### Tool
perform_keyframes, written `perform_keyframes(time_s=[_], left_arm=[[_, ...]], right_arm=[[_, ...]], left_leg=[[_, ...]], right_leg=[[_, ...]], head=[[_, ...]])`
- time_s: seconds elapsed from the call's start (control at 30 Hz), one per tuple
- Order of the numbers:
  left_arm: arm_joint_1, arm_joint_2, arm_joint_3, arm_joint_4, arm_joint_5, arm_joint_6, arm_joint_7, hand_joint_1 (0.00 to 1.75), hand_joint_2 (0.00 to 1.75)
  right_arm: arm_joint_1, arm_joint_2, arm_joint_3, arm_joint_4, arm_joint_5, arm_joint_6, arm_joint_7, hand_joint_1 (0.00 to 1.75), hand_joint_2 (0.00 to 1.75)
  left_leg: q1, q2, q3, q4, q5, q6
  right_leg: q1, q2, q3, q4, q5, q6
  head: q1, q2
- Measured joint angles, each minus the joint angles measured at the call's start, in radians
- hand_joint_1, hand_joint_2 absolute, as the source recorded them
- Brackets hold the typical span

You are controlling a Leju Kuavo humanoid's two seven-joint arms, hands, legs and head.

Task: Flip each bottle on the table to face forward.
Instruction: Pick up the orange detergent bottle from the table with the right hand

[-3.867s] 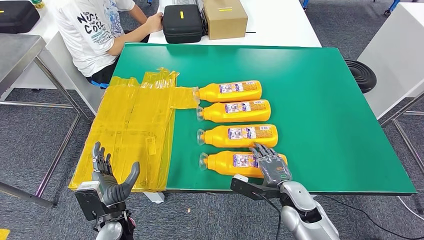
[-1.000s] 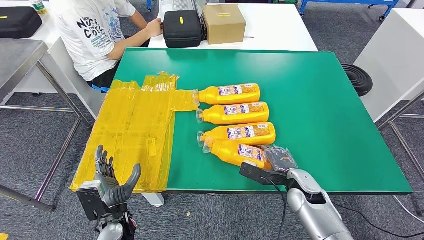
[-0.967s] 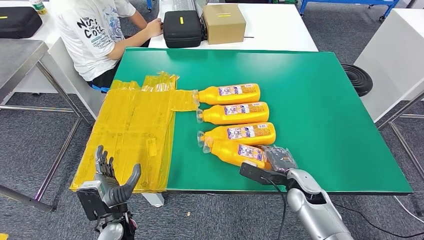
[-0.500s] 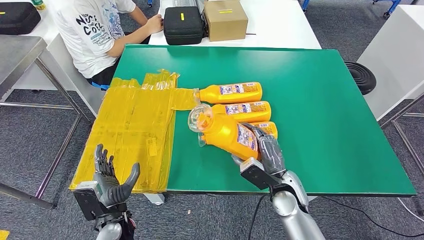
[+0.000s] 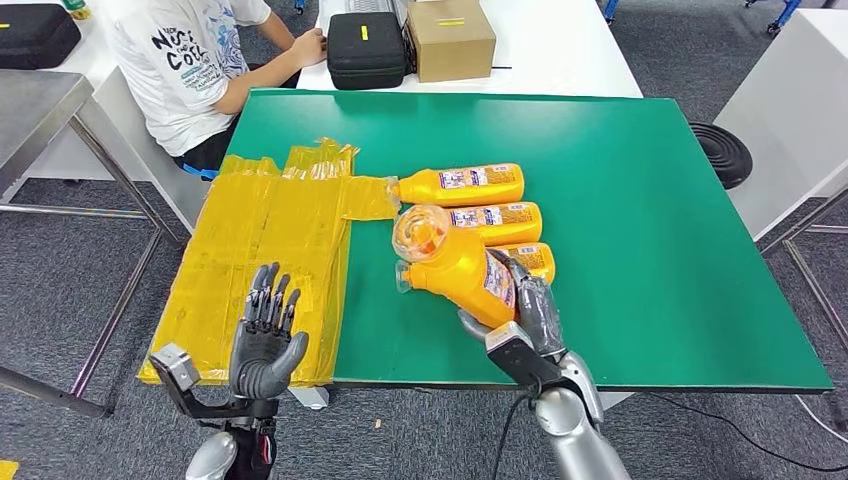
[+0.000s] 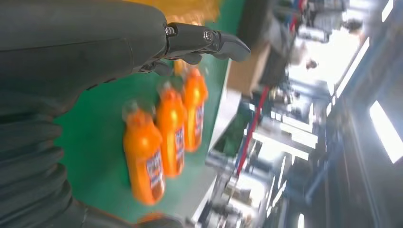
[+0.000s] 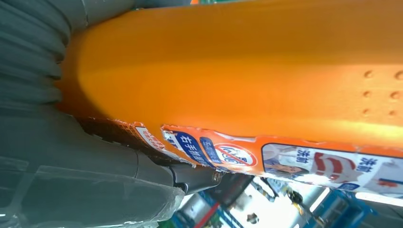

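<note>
My right hand (image 5: pixel 527 307) grips the lower body of an orange bottle (image 5: pixel 457 268) and holds it tilted off the green table (image 5: pixel 650 200), its clear cap (image 5: pixel 420 232) pointing up and to the left. The right wrist view shows this bottle (image 7: pixel 237 66) up close, with a torn label on its side. Three more orange bottles lie on their sides behind it, labels up: the far one (image 5: pixel 460 184), the middle one (image 5: pixel 495 216) and the near one (image 5: pixel 533 258), partly hidden by the held bottle. My left hand (image 5: pixel 268 335) is raised, fingers apart and holding nothing, over the yellow sheet.
A crumpled yellow plastic sheet (image 5: pixel 270 230) covers the table's left edge. A person in a white shirt (image 5: pixel 190 60) sits at the far left corner. A black case (image 5: pixel 365 45) and a cardboard box (image 5: pixel 450 35) stand on the white table behind. A black stool (image 5: pixel 725 150) stands to the right.
My right hand has taken the nearest bottle off the table and tipped it up. In the last half second my left hand rose and moved right, over the yellow sheet.
</note>
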Motion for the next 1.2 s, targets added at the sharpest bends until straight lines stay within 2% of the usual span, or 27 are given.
perform_keyframes(time_s=[0.27, 0.47, 0.8, 1.2], left_arm=[[-0.029, 0.018, -0.034, 0.007, -0.048, -0.029, 0.009, 0.0, 1.75], [-0.088, 0.026, -0.078, 0.049, -0.129, -0.053, 0.018, 0.0, 1.75], [-0.145, 0.028, -0.142, 0.096, -0.288, 0.026, 0.01, 0.0, 1.75], [-0.165, 0.028, -0.164, 0.138, -0.276, -0.027, 0.001, 0.0, 1.75]], right_arm=[[-0.002, 0.025, 0.0, 0.057, -0.014, 0.019, -0.018, 1.75, 1.75], [-0.045, 0.075, 0.006, 0.166, -0.064, 0.071, -0.063, 1.75, 1.75], [-0.093, 0.128, 0.033, 0.236, -0.094, 0.117, -0.056, 1.75, 1.75], [-0.144, 0.153, 0.072, 0.314, -0.099, 0.16, -0.047, 1.75, 1.75]], left_leg=[[0.0, 0.0, -0.001, 0.0, 0.0, 0.0], [0.0, 0.0, -0.001, 0.0, 0.0, 0.0], [0.0, 0.0, -0.001, 0.0, 0.0, 0.0], [0.0, 0.0, -0.001, 0.0, 0.0, 0.0]], right_leg=[[0.0, 0.0, 0.0, 0.0, 0.0, 0.0], [0.0, 0.0, 0.0, 0.0, 0.0, 0.0], [0.0, 0.0, 0.0, 0.0, 0.0, 0.0], [0.0, 0.0, -0.001, 0.0, 0.0, 0.0]], head=[[0.0, 0.0], [0.0, 0.0], [0.0, 0.0], [0.0, 0.0]])
